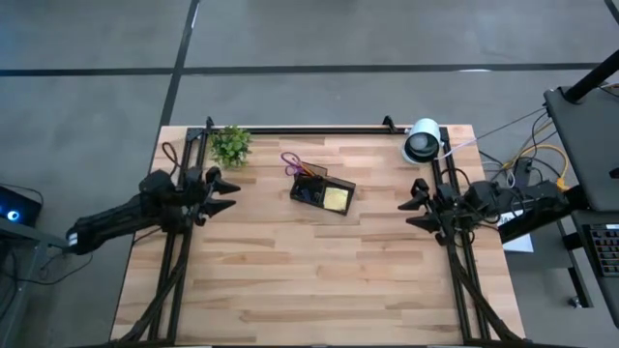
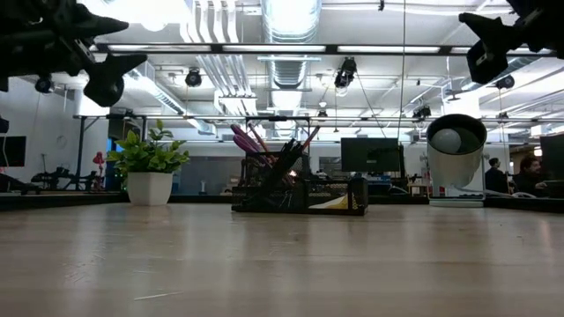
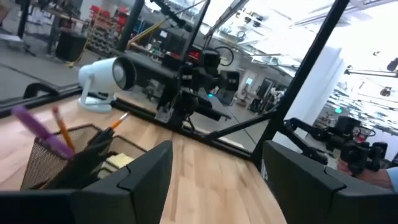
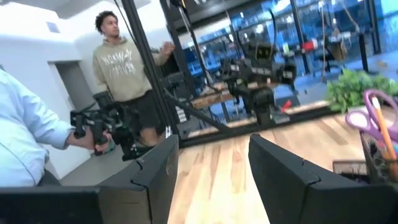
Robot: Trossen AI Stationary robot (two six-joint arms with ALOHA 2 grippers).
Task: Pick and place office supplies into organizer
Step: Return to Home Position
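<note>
Dark left gripper [image 1: 229, 192], right gripper [image 1: 410, 205] partly open

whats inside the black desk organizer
In the black organizer, the low tray holds a square yellow sticky-note pad; purple-handled scissors and an orange pencil stand in its upright compartment. Other dark items there overlap, cannot be told apart.

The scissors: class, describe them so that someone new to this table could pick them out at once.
On the wooden table, find the black organizer toward the far side, near the middle. The scissors stand in its upright compartment, at the end nearer the plant. They alone have purple loop handles.
</note>
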